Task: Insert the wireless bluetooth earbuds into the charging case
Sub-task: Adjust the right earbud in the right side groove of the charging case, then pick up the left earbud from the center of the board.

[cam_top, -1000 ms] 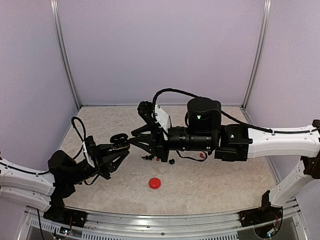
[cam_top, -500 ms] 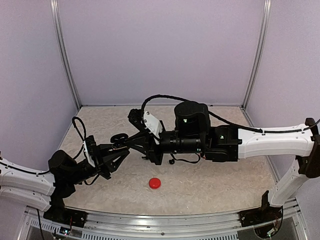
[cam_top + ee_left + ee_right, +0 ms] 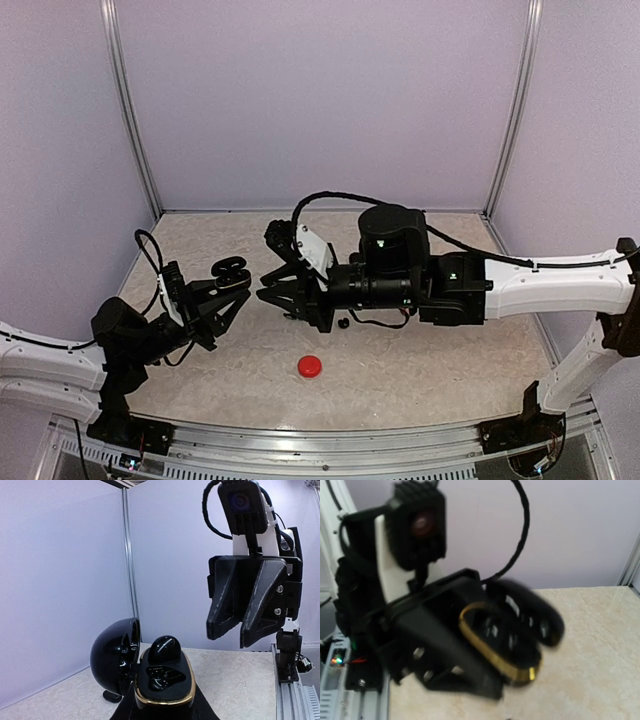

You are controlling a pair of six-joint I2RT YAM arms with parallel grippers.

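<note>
My left gripper (image 3: 165, 711) is shut on the base of the charging case (image 3: 162, 682), black with a gold rim, held off the table with its lid (image 3: 114, 660) swung open to the left. One black earbud (image 3: 165, 649) sits in the far socket; the near socket is bare. My right gripper (image 3: 231, 639) hangs above and to the right of the case, apart from it, jaws slightly open with nothing between them. From above, the case (image 3: 232, 269) and right gripper (image 3: 263, 293) face each other. The right wrist view is blurred and shows the case (image 3: 500, 640).
A round red case (image 3: 310, 366) lies shut on the table in front of the right arm. A small black earbud (image 3: 343, 323) rests on the table under the right arm. Purple walls and metal posts enclose the table on three sides.
The right gripper, which reached the case half a second ago, has drawn back to the right. The left gripper has lifted the case slightly up and to the left.
</note>
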